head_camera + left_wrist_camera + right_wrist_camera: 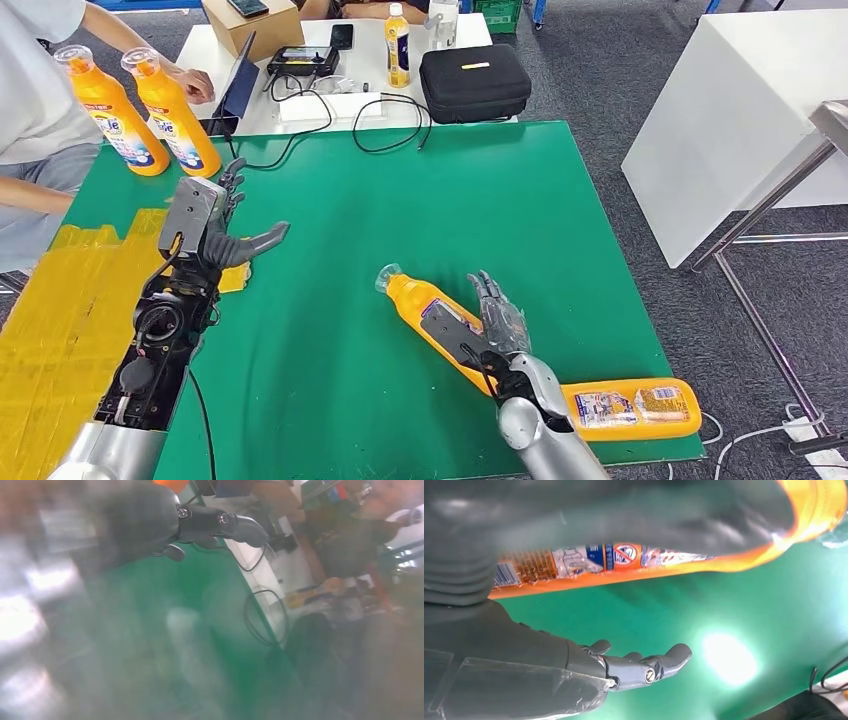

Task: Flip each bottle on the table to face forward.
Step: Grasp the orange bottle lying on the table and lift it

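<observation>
An orange bottle (415,298) lies on its side in the middle of the green table (400,200), cap toward the far left. My right hand (490,320) straddles it, thumb over the body and straight fingers along its right side. In the right wrist view the bottle's label (614,557) sits under the thumb, well apart from the fingers (644,666). A second orange bottle (630,408) lies near the front right edge. Two more orange bottles (105,110) (178,115) stand at the far left corner. My left hand (215,225) hovers open near them, its thumb (220,522) sticking out.
A person (30,80) sits at the far left with a hand by the standing bottles. Yellow tape (70,300) covers the table's left side. Behind are a black case (473,82), cables, a laptop and a small drink bottle (398,45). A white table (740,110) stands right.
</observation>
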`<act>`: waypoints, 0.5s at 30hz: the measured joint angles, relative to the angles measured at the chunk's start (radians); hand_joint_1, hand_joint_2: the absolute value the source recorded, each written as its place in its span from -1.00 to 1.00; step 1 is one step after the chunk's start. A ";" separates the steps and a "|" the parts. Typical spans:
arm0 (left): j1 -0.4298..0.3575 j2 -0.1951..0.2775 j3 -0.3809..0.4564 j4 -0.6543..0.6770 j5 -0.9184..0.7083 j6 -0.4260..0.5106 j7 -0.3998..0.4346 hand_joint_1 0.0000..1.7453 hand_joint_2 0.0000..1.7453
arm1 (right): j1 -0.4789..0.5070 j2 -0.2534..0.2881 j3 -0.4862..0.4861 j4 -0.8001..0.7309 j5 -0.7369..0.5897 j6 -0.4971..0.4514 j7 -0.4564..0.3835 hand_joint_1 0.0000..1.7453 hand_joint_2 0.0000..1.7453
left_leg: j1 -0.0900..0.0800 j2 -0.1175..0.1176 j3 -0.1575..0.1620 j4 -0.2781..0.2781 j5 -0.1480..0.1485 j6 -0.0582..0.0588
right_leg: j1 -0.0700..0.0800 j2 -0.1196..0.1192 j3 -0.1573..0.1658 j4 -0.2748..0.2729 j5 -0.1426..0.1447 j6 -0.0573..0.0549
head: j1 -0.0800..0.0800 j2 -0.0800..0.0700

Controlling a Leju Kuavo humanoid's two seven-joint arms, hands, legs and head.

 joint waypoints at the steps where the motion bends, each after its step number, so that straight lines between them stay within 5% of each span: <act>1: -0.001 -0.002 0.000 0.002 0.000 0.000 0.000 -1.00 1.00 | -0.005 0.000 0.006 0.008 0.014 0.001 0.005 -1.00 1.00 | 0.000 0.000 0.000 0.000 0.000 0.000 | 0.000 0.000 0.000 0.000 0.000 0.000 | 0.000 0.000; 15: -0.004 -0.019 0.000 0.013 0.003 0.002 0.000 -1.00 1.00 | -0.062 -0.002 0.105 0.101 0.195 0.012 0.063 -1.00 1.00 | 0.000 0.000 0.001 0.000 0.000 0.000 | 0.000 0.000 0.000 0.000 0.000 0.000 | 0.000 0.000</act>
